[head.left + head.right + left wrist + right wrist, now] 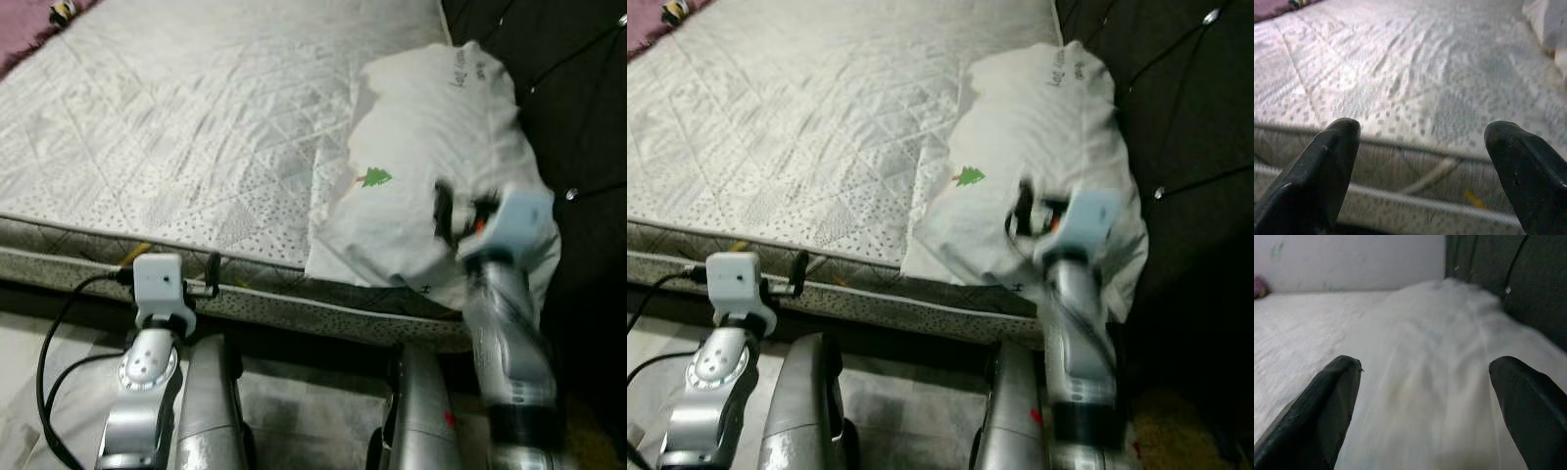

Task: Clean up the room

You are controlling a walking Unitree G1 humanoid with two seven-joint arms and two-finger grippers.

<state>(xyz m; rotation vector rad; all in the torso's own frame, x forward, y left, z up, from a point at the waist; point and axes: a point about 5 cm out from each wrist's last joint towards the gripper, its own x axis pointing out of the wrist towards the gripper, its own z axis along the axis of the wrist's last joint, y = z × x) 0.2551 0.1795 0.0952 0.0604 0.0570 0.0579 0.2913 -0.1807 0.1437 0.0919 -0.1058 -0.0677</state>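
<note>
A white pillow (431,137) with a small green tree print (376,178) lies at the right end of a bare quilted mattress (196,127), against the dark headboard. My right gripper (1425,382) is raised over the pillow's near end, open, with nothing between its fingers; it looks blurred in the eye views (446,213). Down at the mattress's near edge, my left gripper (1422,142) is also open and empty, facing the side seam of the mattress.
The dark tufted headboard (568,88) rises at the right. A purple blanket (24,34) and a small dark-and-yellow object (64,12) sit at the far left corner. A black cable (49,362) loops beside my left arm.
</note>
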